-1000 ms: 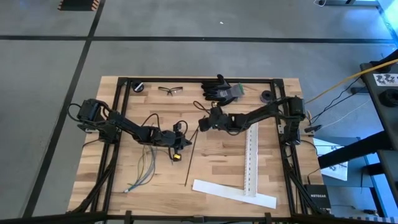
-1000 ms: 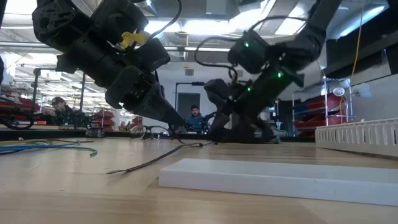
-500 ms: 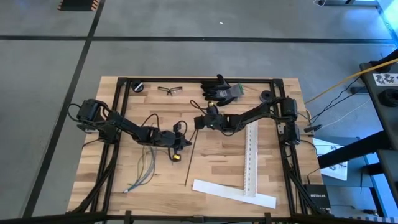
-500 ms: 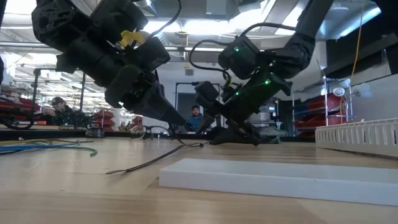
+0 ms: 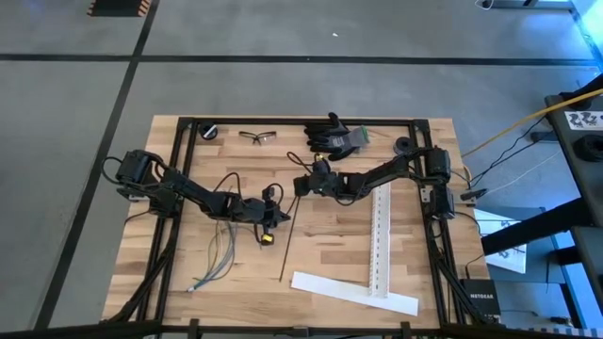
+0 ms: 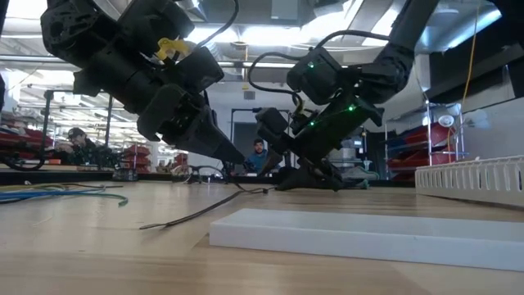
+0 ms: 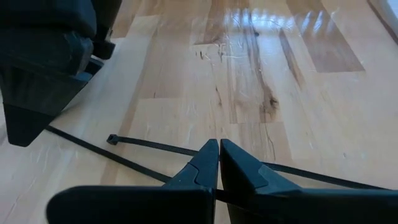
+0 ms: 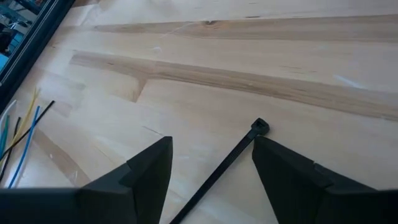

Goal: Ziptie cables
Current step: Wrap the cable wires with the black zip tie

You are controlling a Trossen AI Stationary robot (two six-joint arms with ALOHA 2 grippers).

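Observation:
A long black ziptie (image 5: 289, 240) lies on the wooden table and runs from its middle toward the near edge. Its head (image 8: 260, 127) is at the far end. My right gripper (image 5: 300, 185) (image 8: 211, 140) is open, low over that end, with one finger on each side of the strip and clear of it. My left gripper (image 5: 285, 216) (image 7: 219, 144) is shut over the ziptie's middle (image 7: 155, 146). A second black strip (image 7: 106, 155) is held in its fingers. The cables (image 5: 219, 252) lie loose at the near left, with no gripper on them. My left gripper's shut fingertips stand over the ziptie's middle (image 7: 198, 151), slanting down from the table's left. The fingers hide the spot, so I cannot tell whether they touch or pinch the lying ziptie.
A white perforated strip (image 5: 382, 235) and a flat white strip (image 5: 353, 292) lie at the near right. Black gloves (image 5: 332, 137), safety glasses (image 5: 257, 137) and a black roll (image 5: 405, 145) sit along the far edge. A person (image 6: 258, 154) shows beyond the table.
My right gripper has moved down and toward the table's left, to the ziptie's far end, then held still. The ziptie has stayed where it was.

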